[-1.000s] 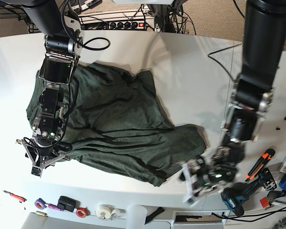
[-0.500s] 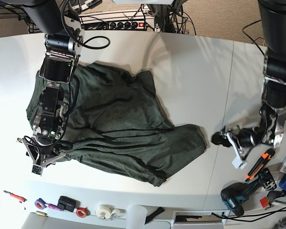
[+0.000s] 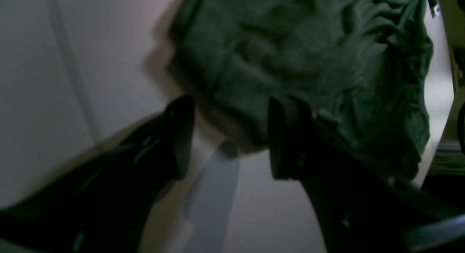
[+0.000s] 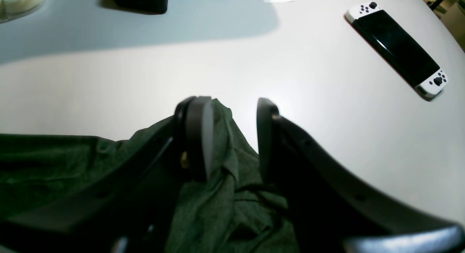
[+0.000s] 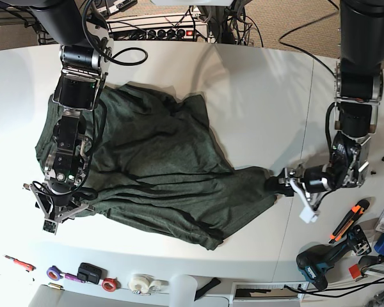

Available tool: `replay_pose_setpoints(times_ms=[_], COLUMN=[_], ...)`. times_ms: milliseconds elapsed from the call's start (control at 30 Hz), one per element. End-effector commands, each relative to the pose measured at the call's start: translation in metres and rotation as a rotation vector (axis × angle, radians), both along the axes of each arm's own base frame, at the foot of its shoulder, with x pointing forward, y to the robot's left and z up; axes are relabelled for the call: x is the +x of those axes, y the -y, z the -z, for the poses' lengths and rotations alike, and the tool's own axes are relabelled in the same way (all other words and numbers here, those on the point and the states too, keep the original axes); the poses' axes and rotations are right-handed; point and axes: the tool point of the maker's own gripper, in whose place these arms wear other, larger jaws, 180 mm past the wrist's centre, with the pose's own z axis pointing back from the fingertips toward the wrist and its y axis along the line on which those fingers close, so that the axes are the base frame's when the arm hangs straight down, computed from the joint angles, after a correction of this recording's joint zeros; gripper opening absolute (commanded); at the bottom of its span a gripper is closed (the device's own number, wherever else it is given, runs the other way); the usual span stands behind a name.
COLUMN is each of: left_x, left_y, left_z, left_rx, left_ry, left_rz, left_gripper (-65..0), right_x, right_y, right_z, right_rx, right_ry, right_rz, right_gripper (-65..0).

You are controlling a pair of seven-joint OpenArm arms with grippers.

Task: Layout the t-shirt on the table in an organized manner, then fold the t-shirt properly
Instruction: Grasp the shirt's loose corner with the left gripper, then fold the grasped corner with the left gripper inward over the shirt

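The right claw [image 4: 230, 136] is sitting at the near-left corner of the t-shirt [image 5: 153, 169], its jaws standing partly apart with the green cloth lying on the bench below them; the cloth is not touching the fingers. The left claw [image 3: 229, 136] is hovering low at the shirt's right corner, jaws half open, one finger [image 3: 287, 136] lying over the hem and the other over bare bench [image 5: 256, 83], nothing gripped. The t-shirt is lying rumpled and unfolded across the left half of the white bench, one corner reaching toward the left claw [image 5: 288, 185]. Beyond the right claw, a handheld game console [image 4: 397, 51] is resting on the bench. Along the near edge, tape rolls [image 5: 141, 283] and a cordless drill [image 5: 320, 263] are lying.
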Motion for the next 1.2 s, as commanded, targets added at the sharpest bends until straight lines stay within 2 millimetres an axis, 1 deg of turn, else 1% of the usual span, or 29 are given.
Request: replay_pose_setpoints(times_ms=[0, 167, 267, 300, 333, 433, 467, 533, 600, 700, 800, 933, 1000, 1067, 1100, 1167], left_x=[0.014, 0.016, 0.016, 0.017, 0.021, 0.035, 0.039, 0.045, 0.052, 0.064, 0.071, 0.066, 0.063, 0.058, 0.054, 0.046], left_y=[0.0, 0.009, 0.021, 0.025, 0.027, 0.032, 0.035, 0.046, 0.063, 0.096, 0.133, 0.186, 0.209, 0.228, 0.236, 0.249], left_z=[-0.014, -0.001, 0.001, 0.0, -0.004, -0.024, -0.033, -0.051, -0.071, -0.101, -0.123, -0.138, -0.14, -0.139, -0.139, -0.138], left_rx=[0.017, 0.093, 0.089, 0.081, 0.068, -0.001, -0.023, -0.058, -0.082, -0.126, -0.142, -0.167, -0.168, -0.16, -0.156, -0.161], left_ry=[0.037, 0.02, 0.018, 0.025, 0.043, 0.11, 0.13, 0.183, 0.241, 0.299, 0.341, 0.373, 0.403, 0.435, 0.452, 0.47], left_rz=[-0.005, -0.012, 0.005, 0.003, -0.007, -0.043, -0.044, -0.019, 0.015, 0.057, 0.112, 0.183, 0.203, 0.225, 0.252, 0.29], left_gripper=[-34.3, -34.3, -35.2, -38.0, -42.7, -64.3, -65.0, -65.0, -65.0, -65.0, -65.0, -65.0, -65.0, -64.6, -57.0, -38.9], right_x=[0.009, 0.009, 0.01, 0.01, 0.01, 0.009, 0.008, 0.007, 0.008, 0.008, 0.008, 0.009, 0.009, 0.009, 0.008, 0.008], right_y=[0.005, 0.005, 0.005, 0.005, 0.005, 0.005, 0.005, 0.005, 0.004, 0.003, 0.001, -0.004, -0.004, -0.003, -0.004, -0.003], right_z=[-0.029, -0.029, -0.029, -0.03, -0.029, -0.028, -0.027, -0.025, -0.024, -0.024, -0.023, -0.02, -0.019, -0.018, -0.018, -0.018], right_rx=[-0.029, -0.029, -0.03, -0.03, -0.03, -0.03, -0.03, -0.029, -0.015, -0.012, -0.007, 0.004, 0.004, 0.004, 0.005, 0.004], right_ry=[0.076, 0.077, 0.079, 0.079, 0.079, 0.075, 0.073, 0.07, 0.074, 0.075, 0.073, 0.07, 0.067, 0.064, 0.063, 0.063], right_rz=[0.005, 0.005, 0.004, 0.004, 0.005, 0.005, 0.005, 0.005, 0.003, 0.001, 0.0, -0.004, -0.004, -0.004, -0.004, -0.004], right_gripper=[-44.6, -44.6, -44.6, -44.6, -44.6, -44.6, -44.6, -44.6, -44.6, -44.6, -44.6, -44.6, -44.6, -44.6, -44.6, -44.6])
